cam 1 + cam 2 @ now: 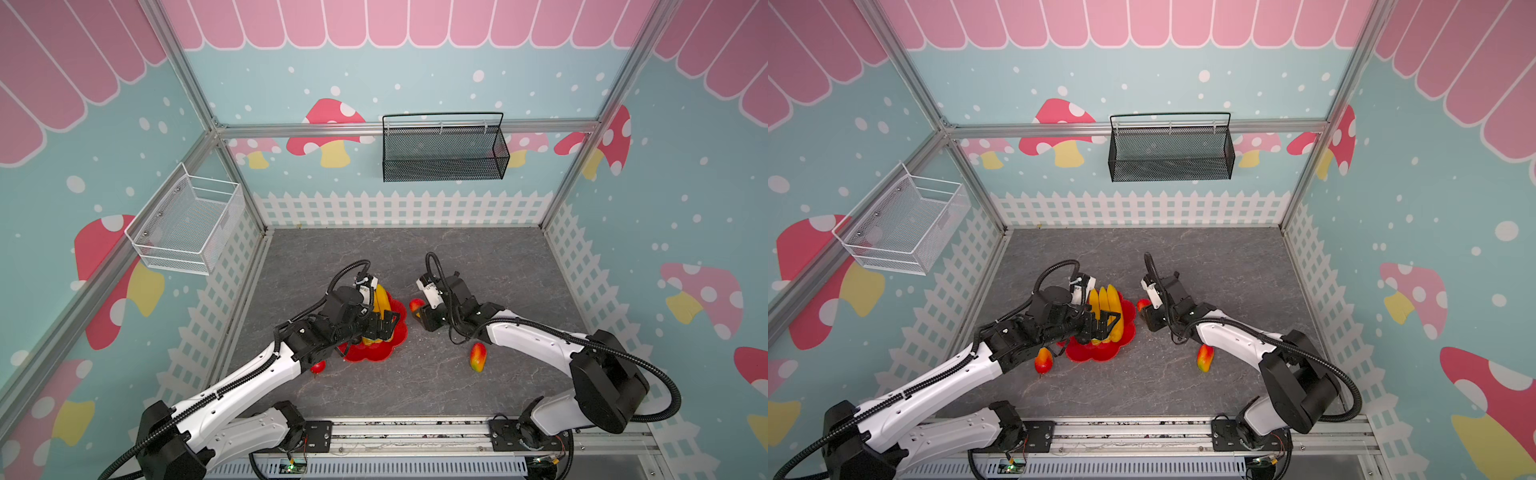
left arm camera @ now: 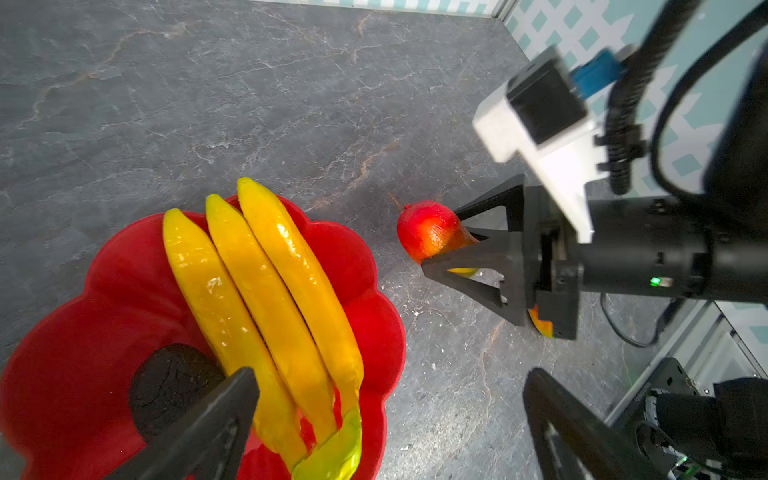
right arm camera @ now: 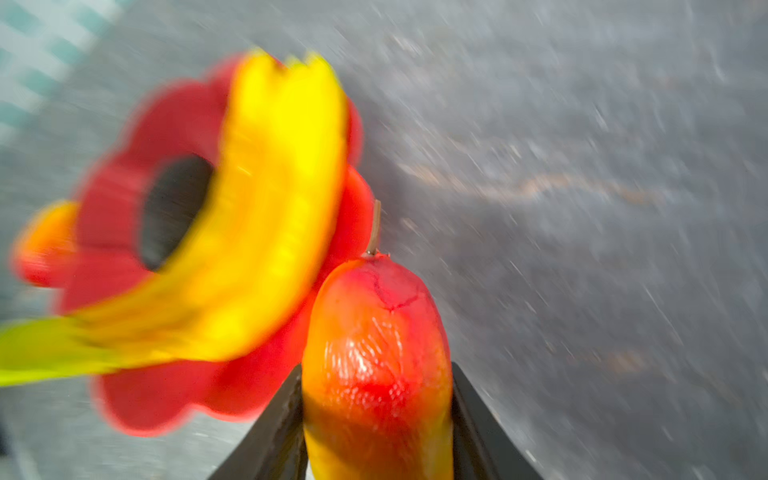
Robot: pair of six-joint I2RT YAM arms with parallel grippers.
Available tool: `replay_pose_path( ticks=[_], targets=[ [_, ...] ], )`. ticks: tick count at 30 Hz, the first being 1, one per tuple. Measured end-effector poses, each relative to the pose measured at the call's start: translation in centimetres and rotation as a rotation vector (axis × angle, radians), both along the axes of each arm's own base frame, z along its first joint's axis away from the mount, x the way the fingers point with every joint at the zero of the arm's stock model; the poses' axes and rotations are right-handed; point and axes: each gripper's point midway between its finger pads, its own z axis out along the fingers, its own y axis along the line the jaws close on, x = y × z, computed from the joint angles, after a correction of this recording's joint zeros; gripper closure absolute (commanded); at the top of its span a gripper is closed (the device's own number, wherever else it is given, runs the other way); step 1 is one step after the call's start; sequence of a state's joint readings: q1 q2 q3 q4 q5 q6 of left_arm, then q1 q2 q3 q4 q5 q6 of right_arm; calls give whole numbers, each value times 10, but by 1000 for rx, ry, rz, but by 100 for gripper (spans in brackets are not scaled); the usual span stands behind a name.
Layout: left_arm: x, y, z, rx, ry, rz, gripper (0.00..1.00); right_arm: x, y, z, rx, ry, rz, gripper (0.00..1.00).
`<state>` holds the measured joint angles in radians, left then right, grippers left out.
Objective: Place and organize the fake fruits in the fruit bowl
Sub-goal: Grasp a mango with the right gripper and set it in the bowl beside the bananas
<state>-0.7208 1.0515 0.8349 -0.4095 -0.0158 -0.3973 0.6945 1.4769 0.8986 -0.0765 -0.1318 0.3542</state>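
The red flower-shaped fruit bowl (image 1: 368,353) sits on the grey surface (image 1: 490,257), just left of centre in the lower half of both top views. Inside it lie the bunch of three bananas (image 1: 1106,303) and, right beside them, the dark avocado (image 2: 170,382). Just right of the bowl's rim, one mango (image 3: 374,332) is clamped between the two fingers of the right hand (image 2: 442,241), its stem end pointing away from the hand. It is clear of the surface. The left hand (image 1: 1111,325) hangs over the bananas with its fingers spread wide apart, holding nothing. A second mango (image 1: 1043,360) lies on the surface at the bowl's lower left, close under the left arm. A third mango (image 1: 478,356) lies well apart to the lower right, near the right arm.
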Motion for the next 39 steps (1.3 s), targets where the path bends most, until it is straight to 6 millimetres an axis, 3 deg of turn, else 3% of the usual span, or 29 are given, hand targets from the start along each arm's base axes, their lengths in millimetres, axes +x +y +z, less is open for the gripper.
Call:
replay_pose_path(
  ticks=[2,4,9,13,20,24,32,35,39],
  targets=[
    [2,4,-1,2,1,19,0,-1,18,16,52,-18,33,51],
    [3,7,-2,1,2,32,0,-2,31,18,74,-12,57,51],
    [4,16,-2,-8,-3,61,0,-5,51,-12,47,60,81,51],
    [3,23,-3,-16,-5,82,0,-5,55,-32,19,105,74,51],
    [2,27,-7,-22,7,100,0,7,64,-26,30,92,60,44],
    [2,27,-8,-22,7,100,0,11,67,-35,19,104,57,43],
    [5,31,-8,-22,9,127,0,10,66,-44,5,127,48,24],
    [9,44,-13,-9,28,198,0,11,65,-44,0,122,44,19],
    [12,94,-34,64,110,439,1,12,62,-33,-14,82,28,7]
  ],
)
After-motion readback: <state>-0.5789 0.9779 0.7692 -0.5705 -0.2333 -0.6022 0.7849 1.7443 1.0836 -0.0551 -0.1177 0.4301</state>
